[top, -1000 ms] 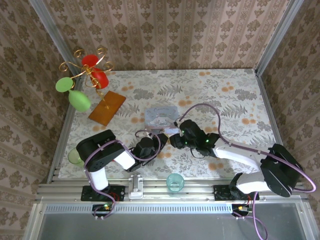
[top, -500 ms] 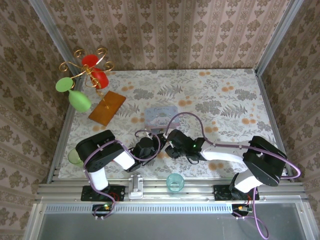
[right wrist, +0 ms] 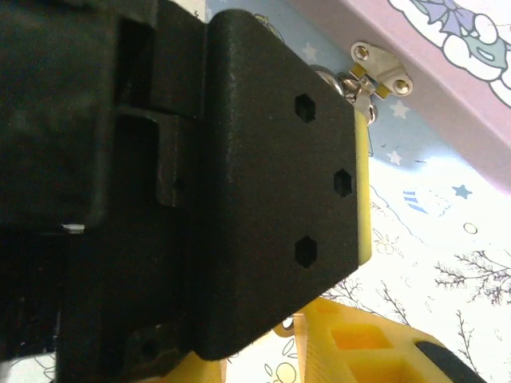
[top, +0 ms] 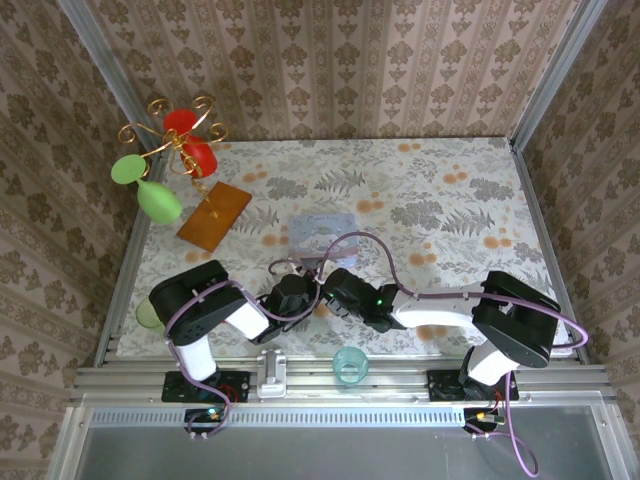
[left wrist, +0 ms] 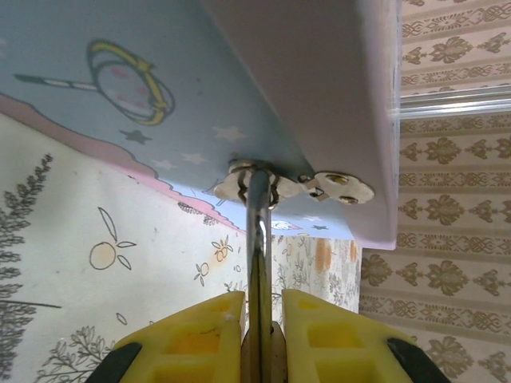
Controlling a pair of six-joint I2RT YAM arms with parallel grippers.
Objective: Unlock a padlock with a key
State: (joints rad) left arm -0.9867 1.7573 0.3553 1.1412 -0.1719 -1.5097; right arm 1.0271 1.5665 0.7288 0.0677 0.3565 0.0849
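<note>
The two arms meet at the near side of the table [top: 470, 200], right by the pale blue tin [top: 322, 230] with cartoon pictures on it. The left claw [left wrist: 262, 302] is pressed together and pinches the padlock [left wrist: 257, 239] by its thin silver loop. The loop reaches up to the little metal clasp [left wrist: 254, 182] on the edge of the tin, so the padlock is right at the tin. The right claw [top: 340, 290] sits just beside the left claw, nearly touching it. The right claw is partly spread, not pinching anything. A green cup [top: 350, 362] stands near the arm bases. An orange-brown wooden base of a cup stand lies well apart on the left.
</note>
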